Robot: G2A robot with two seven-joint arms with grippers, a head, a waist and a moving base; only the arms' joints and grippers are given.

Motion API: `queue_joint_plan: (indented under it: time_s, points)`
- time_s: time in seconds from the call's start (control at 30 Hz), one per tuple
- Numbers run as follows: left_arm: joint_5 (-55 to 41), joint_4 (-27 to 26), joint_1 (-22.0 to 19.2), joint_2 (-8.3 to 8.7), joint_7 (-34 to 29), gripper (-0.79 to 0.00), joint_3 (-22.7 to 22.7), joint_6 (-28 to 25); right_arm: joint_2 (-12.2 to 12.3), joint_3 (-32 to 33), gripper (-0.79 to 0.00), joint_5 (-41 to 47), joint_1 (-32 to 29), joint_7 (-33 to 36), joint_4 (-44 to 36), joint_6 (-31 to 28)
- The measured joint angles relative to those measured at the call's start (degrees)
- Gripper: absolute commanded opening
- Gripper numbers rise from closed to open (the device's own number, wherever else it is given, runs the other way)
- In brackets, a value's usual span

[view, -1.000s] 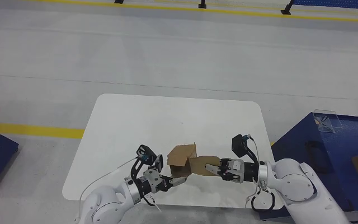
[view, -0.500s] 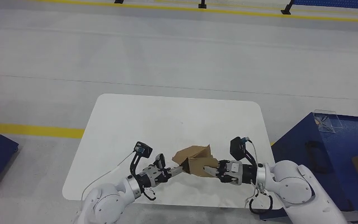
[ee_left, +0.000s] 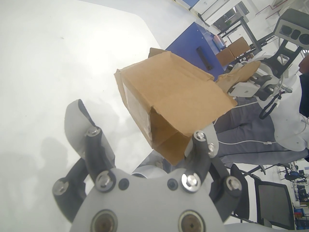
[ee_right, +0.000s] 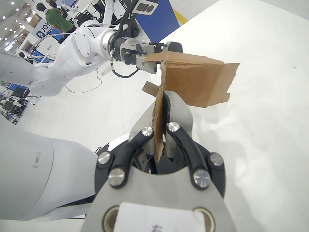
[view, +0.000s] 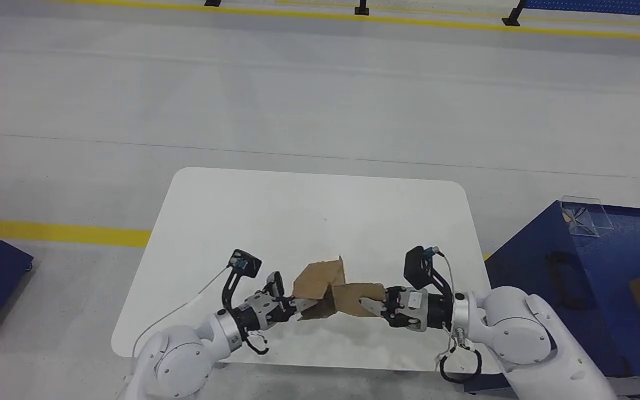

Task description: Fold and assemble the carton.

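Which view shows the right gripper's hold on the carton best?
The right wrist view: the right gripper pinches the carton flap close up. The top view shows this small; the left wrist view, far off.

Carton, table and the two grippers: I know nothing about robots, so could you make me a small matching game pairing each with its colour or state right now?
Column one:
1. carton
2. left gripper
3. right gripper
4. table

Column two:
A. white, with rounded corners
B. shut on a piece of cardboard
C. brown, partly folded, between the two arms
D. open, fingers spread wide

Pairs: 1-C, 2-D, 3-B, 4-A.
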Motion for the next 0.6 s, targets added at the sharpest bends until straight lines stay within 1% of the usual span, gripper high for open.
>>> queue_joint_plan:
  time_s: [0.03,0.13,0.23,0.3,0.33,0.37,0.4,0.5,0.6]
  points:
    - [0.06,0.22,-0.03,0.03,0.07,-0.068,0.11,0.16,0.00,-0.07,-0.785,0.11,0.06,-0.04,-0.03,-0.07]
    - [0.48,1.50,-0.70,0.00,0.75,-0.102,1.15,0.78,-0.02,-0.31,-0.785,0.44,0.14,-0.44,-0.10,-0.55]
    - [0.56,3.46,-2.00,-0.18,1.63,-0.160,2.80,1.25,-0.04,-0.54,-0.785,0.25,0.09,-0.86,-0.19,-0.75]
    - [0.39,4.92,-2.97,-0.31,2.33,-0.185,3.90,1.34,-0.06,-0.70,-0.785,-0.09,0.05,-1.21,-0.22,-0.92]
    - [0.26,5.45,-3.28,-0.38,2.79,-0.240,4.36,1.35,-0.07,-0.76,-0.785,-0.23,0.03,-1.38,-0.20,-0.99]
    - [0.23,5.92,-3.55,-0.44,3.28,-0.366,4.80,1.32,-0.07,-0.82,-0.785,-0.35,0.00,-1.53,-0.17,-1.07]
    - [0.29,6.50,-3.87,-0.51,3.99,-0.406,5.34,1.20,-0.08,-0.92,-0.785,-0.47,-0.03,-1.70,-0.12,-1.17]
    - [0.49,7.84,-4.53,-0.59,5.36,-0.422,6.23,0.87,-0.10,-1.17,-0.785,-0.56,-0.05,-1.96,-0.01,-1.24]
    - [0.37,8.72,-5.10,-0.61,5.79,-0.419,6.65,0.90,-0.12,-1.43,-0.785,-0.78,-0.03,-2.18,-0.14,-1.48]
